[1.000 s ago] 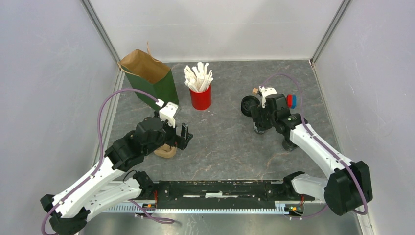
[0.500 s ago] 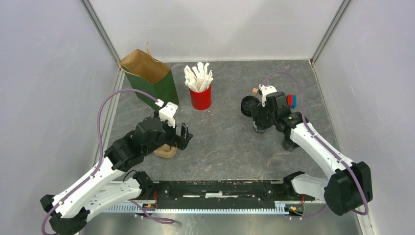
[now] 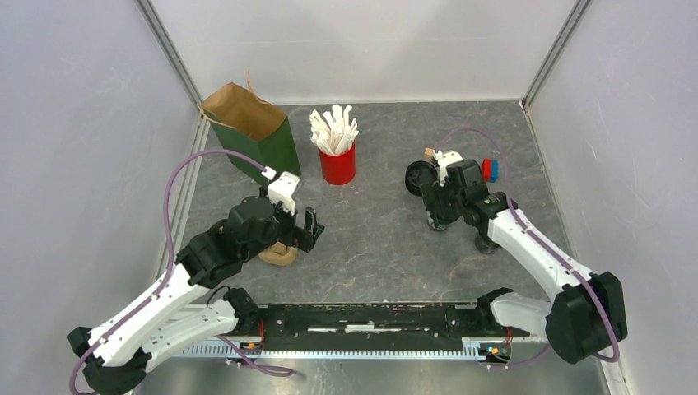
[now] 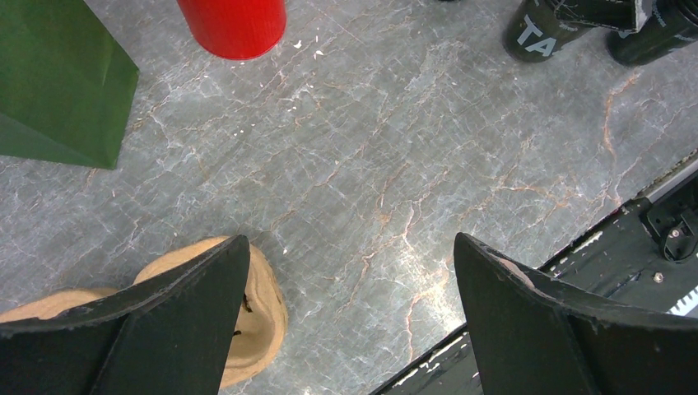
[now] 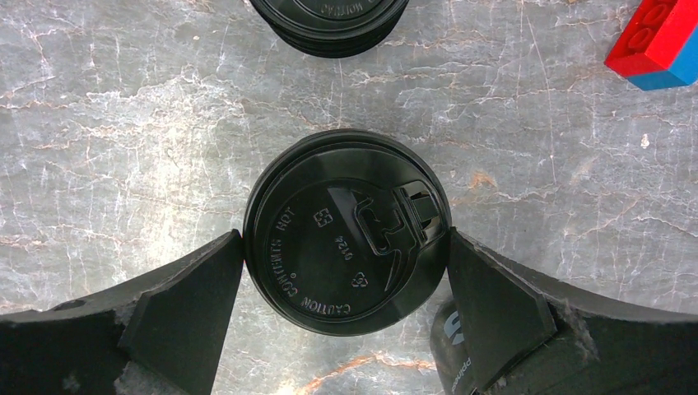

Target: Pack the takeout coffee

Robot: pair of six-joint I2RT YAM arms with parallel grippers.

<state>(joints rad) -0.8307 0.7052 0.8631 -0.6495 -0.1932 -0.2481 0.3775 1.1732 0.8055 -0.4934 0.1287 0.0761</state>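
Table [image 3: 370, 239]: grey, stone-patterned. Nothing on it looks packed.
Green paper bag [image 3: 251, 136]: stands open at 10 o'clock on the table. No cup shows in its mouth, though the bottom is hidden.
Left tool [image 4: 350, 245]: at 8 o'clock, spread wide and empty, hanging over a tan object [image 4: 255, 321].
Right tool [image 5: 344, 247]: at 2 o'clock, spread wide, one finger on each side of the coffee cup [image 5: 346, 206]. The fingers are just beside the lid rim; contact cannot be told.
Coffee cup: upright on the table with its lid seated, well apart from the bag.
Spare lid [image 5: 329, 20]: at 12 o'clock of the cup.
Judgement: lidding looks done. The grip, the carry over to the bag and the lowering in remain.
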